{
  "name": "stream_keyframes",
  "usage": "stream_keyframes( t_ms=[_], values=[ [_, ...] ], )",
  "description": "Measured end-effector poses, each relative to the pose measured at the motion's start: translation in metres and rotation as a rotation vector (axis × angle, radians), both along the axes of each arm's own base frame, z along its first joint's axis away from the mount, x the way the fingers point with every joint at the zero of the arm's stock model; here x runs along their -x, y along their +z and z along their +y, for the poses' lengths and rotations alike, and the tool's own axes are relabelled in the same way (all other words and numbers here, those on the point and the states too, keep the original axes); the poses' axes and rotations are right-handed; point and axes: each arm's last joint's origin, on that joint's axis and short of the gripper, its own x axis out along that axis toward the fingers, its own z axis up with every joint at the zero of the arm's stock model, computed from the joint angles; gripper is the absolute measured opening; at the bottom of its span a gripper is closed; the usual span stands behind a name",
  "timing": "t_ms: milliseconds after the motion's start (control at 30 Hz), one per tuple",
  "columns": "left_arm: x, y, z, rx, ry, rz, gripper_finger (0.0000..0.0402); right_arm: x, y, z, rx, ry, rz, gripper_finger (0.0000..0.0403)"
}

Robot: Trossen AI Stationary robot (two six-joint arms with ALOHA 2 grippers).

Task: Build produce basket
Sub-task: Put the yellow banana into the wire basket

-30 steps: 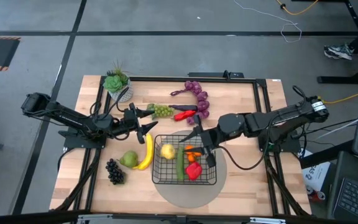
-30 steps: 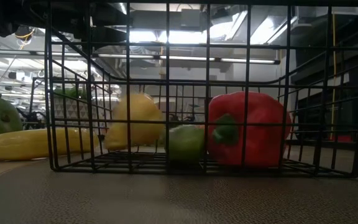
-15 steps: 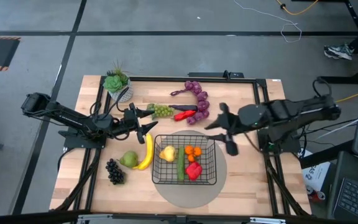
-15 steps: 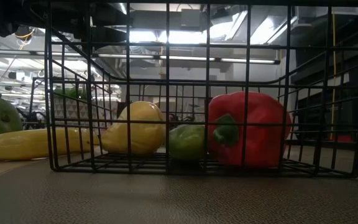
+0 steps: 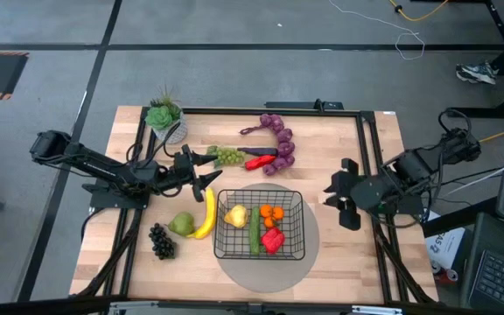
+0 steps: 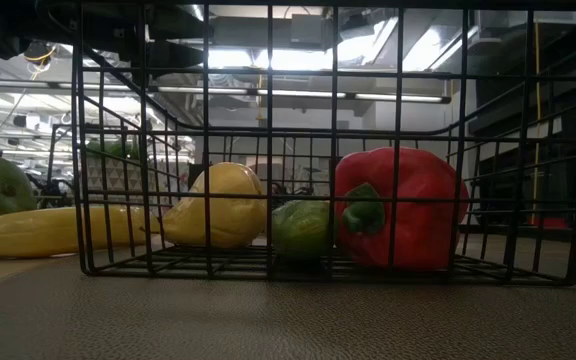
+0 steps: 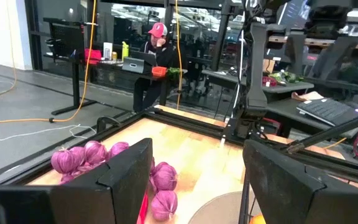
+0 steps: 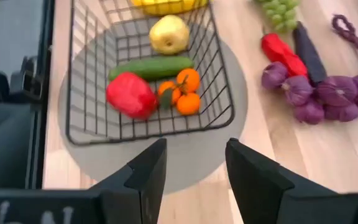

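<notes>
My right gripper (image 5: 346, 196) hangs off the basket's right side with its fingers (image 8: 149, 176) parted and nothing between them — as I judge it, I am between picks, with one item down and the next not yet chosen. Just ahead of those fingers sits the basket (image 8: 223, 115) on its round grey mat (image 8: 185, 158), holding a red pepper (image 8: 129, 94), a cucumber (image 8: 152, 66), orange pieces (image 8: 183, 92) and a yellow pear (image 8: 169, 33). Beyond it on the wood lie the purple onions (image 8: 328, 92), another red pepper (image 8: 279, 51) and the green grapes (image 5: 227, 156). The banana (image 5: 206, 213) lies against the basket's left wall, the pear (image 5: 181, 224) and dark grapes (image 5: 160, 241) farther out. My left gripper (image 5: 201, 168) waits beside the banana's upper end, fingers (image 7: 124, 180) spread wide and empty. Next I should take whichever piece lies within each arm's reach — the banana looks nearest my left.
</notes>
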Motion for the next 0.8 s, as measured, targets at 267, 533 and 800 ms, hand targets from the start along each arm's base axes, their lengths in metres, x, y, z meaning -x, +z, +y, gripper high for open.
stream_keyframes(
  t_ms=[267,533,800],
  values=[
    [-0.001,-0.016,-0.005,0.089,-0.037,0.118,0.0247,0.008,0.0,0.014,0.001,0.073,0.0,0.0165],
    [0.006,-0.026,-0.029,0.278,-0.267,0.19,0.0247,0.015,-0.001,0.023,-0.005,0.086,0.006,0.0165],
    [0.039,0.014,-0.033,0.185,-0.377,-0.015,0.0247,0.017,-0.001,0.024,-0.023,0.039,0.004,0.0165]
  ],
)
